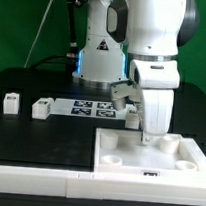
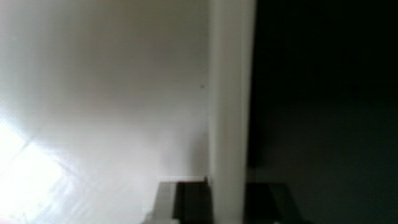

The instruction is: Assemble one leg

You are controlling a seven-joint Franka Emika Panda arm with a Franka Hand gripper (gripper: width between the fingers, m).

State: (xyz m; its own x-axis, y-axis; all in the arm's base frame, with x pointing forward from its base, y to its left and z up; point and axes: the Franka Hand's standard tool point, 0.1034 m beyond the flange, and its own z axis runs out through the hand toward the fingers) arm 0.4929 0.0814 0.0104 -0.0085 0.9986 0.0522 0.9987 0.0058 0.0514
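Mid left, a leg [image 1: 11,103] and second leg [image 1: 40,107] are seen loose on the table [image 1: 48,142], left of the marker board [image 1: 95,110]. They are judged light, stiff, slick plastic, best pinched across flat sides. Right of centre, the gripper [image 1: 148,138] is lowered onto the tabletop [image 1: 136,162]; its opening and load cannot be told, and the corner socket [image 1: 110,140] looks empty.

**Poised straight down**

Hangs from the top of the exterior view, thick white wrist held upright, ending in the gripper [image 1: 149,133] aimed vertically downward. Shows in the wrist view only as two dark, blurred fingertips [image 2: 183,203]. Impossible to tell whether spread or closed.
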